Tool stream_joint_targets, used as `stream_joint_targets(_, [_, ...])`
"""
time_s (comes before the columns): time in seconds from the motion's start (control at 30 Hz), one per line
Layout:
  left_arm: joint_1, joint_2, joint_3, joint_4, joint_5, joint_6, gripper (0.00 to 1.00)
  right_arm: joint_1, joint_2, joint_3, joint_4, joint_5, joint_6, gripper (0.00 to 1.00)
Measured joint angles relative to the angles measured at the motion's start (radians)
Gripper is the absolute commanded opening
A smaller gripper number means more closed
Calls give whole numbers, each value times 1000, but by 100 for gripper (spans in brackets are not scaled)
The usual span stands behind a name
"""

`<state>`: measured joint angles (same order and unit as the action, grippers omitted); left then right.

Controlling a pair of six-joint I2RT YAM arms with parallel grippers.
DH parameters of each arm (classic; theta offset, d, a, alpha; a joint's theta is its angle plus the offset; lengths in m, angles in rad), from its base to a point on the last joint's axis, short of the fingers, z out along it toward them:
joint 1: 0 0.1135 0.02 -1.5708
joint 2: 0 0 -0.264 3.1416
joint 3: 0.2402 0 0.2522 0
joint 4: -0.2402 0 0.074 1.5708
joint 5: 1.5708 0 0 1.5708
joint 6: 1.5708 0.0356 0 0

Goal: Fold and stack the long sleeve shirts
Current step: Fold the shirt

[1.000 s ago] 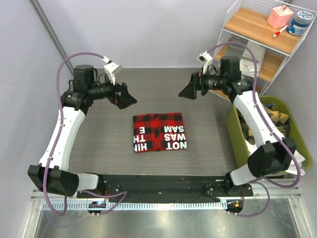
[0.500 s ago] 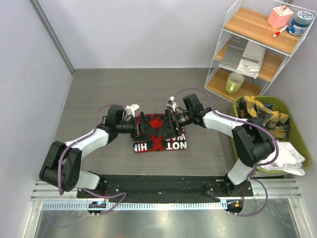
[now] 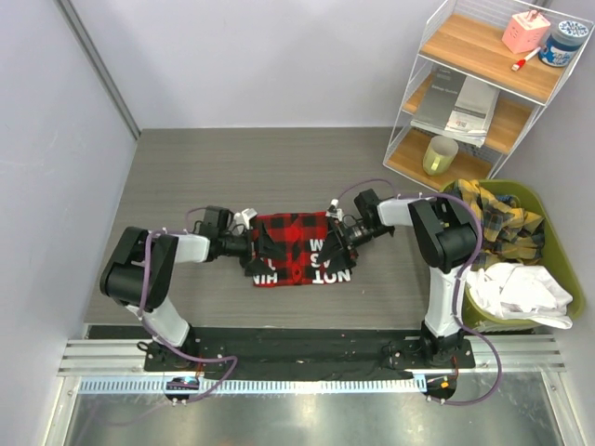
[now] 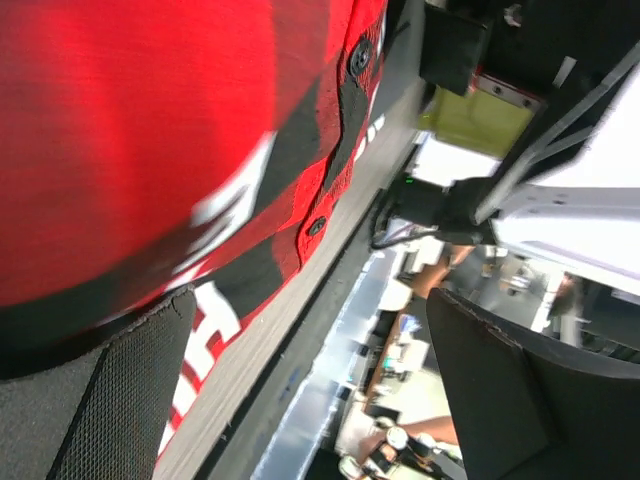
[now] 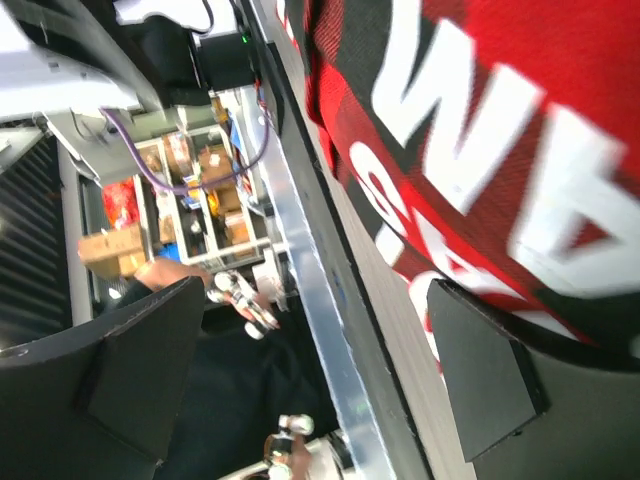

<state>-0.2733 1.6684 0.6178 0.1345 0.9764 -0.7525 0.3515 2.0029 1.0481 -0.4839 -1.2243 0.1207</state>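
A folded red-and-black checked long sleeve shirt [image 3: 296, 243] lies flat on the grey table [image 3: 186, 167], well left of the green bin [image 3: 550, 230], its white lettering facing up. The left gripper [image 3: 261, 252] sits low at the shirt's edge farthest from the bin, and the right gripper [image 3: 331, 249] is at the edge nearest it. Both wrist cameras show the fingers [image 4: 120, 390] spread wide, holding nothing, with the cloth just ahead of them. A yellow plaid garment [image 3: 493, 216] and a white cloth [image 3: 517, 288] fill the bin.
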Motion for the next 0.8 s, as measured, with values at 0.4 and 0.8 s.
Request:
stream_joint_targets(0.4, [9, -275, 138, -347, 109, 246, 100, -128, 29, 336, -521, 152, -380, 100])
stream_joint_targets(0.8, [42, 192, 307, -91, 2, 120, 100, -34, 233, 608, -342, 203, -243, 96])
